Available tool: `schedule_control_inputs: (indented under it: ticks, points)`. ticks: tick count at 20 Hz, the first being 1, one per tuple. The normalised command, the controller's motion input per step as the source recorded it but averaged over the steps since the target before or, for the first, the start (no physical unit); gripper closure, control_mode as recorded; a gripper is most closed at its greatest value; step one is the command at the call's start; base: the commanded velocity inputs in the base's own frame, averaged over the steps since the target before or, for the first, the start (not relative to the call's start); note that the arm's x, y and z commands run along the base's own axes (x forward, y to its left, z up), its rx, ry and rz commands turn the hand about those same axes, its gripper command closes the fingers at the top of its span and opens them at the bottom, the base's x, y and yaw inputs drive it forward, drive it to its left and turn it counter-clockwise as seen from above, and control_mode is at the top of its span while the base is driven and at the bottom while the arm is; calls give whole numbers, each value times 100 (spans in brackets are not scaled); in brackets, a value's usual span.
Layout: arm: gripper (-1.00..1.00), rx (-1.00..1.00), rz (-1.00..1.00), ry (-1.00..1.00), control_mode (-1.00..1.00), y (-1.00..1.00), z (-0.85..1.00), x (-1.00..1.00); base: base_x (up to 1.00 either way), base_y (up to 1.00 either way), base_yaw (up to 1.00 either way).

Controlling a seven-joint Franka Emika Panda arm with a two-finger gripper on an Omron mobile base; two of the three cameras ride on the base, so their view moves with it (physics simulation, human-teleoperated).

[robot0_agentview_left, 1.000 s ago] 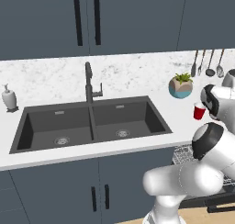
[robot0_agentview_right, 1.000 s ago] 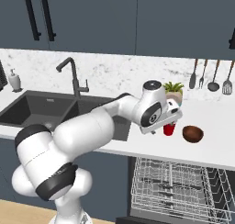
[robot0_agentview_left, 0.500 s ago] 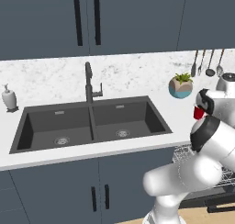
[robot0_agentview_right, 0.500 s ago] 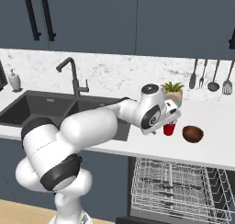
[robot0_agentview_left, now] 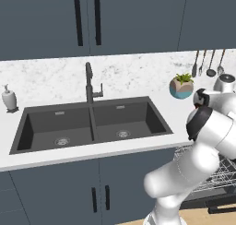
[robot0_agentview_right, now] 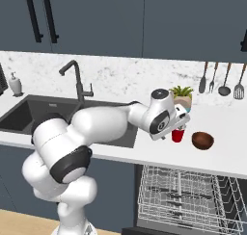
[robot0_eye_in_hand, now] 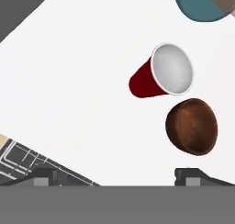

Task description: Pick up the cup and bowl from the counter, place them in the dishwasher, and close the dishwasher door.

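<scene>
Gripper (robot0_eye_in_hand: 117, 175): we see its two dark finger tips standing wide apart at the bottom of the hand view, nothing between them — open, above the counter.
Dishwasher rack (robot0_agentview_right: 188, 195): nearest to us in the right base view, a silvery wire rack pulled out below the counter edge, with no dishes that we can see in it.
Counter (robot0_agentview_right: 226, 150): white stone worktop; we find cup and bowl standing on it right of the sink.
Bowl (robot0_eye_in_hand: 191, 126): dark brown, rounded, just above the right finger tip in the hand view.
Cup (robot0_eye_in_hand: 158, 78): red with a white rim, upright, just beside the bowl, slightly apart.
Plant pot (robot0_agentview_right: 182, 99): beige and teal — behind the cup, near the wall.
Sink (robot0_agentview_left: 92, 122): dark double basin, well left of the cup.
Soap dispenser (robot0_agentview_left: 8, 98): white, at the far left.
</scene>
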Motion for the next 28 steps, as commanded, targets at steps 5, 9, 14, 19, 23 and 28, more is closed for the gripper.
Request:
schedule_control_inputs:
  ticks: [5, 9, 14, 19, 23, 28]
  points:
    - [-100, 0, 4, 0, -100, -1, -14, 19, 0, 0, 0]
    - [-100, 0, 4, 0, -100, 0, -22, 24, 0, 0, 0]
    - [-100, 0, 3, 0, -100, 0, -21, 20, 0, 0, 0]
    - [-100, 0, 0, 0, -100, 0, -10, 23, 0, 0, 0]
    - [-100, 0, 0, 1, -100, 0, -5, 19, 0, 0, 0]
    - [-100, 0, 0, 5, -100, -1, -19, 24, 0, 0, 0]
